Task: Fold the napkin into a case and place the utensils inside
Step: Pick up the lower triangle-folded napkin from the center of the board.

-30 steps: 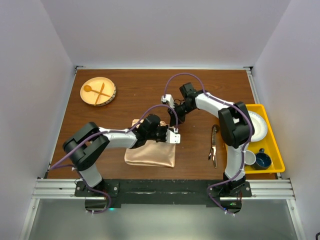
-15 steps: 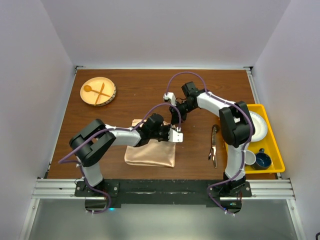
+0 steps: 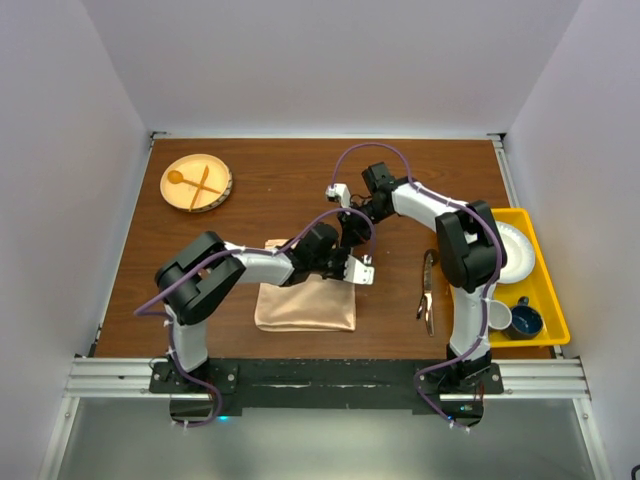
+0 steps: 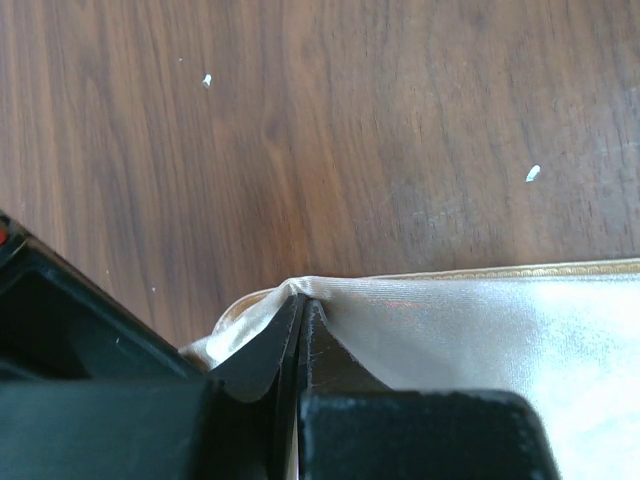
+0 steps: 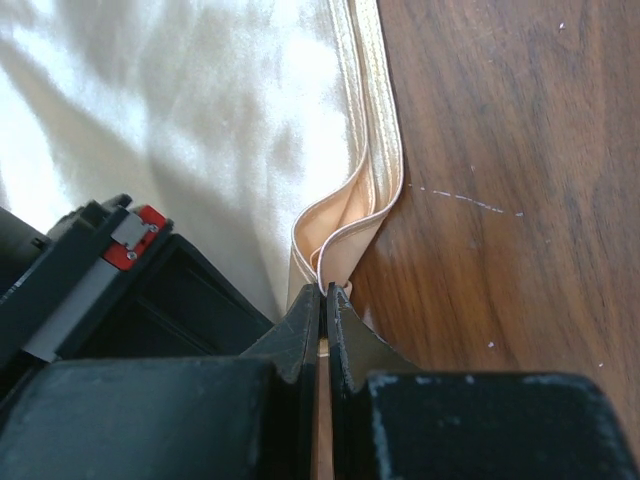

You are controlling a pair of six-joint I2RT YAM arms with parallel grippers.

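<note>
Napkin [image 3: 305, 305], glossy peach satin, folded; left end effector [image 4: 300, 320] and right end effector [image 5: 323, 300] pinch its hem.

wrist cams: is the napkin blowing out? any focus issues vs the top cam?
Right wrist: the napkin clips to near-white at upper left, mottled with soft shadows, though its hem stays sharp. Left wrist: the napkin washes out pale with almost no peach left, while the table grain is crisp. Top external: the napkin keeps its peach colour under even light, with no glare.
</note>
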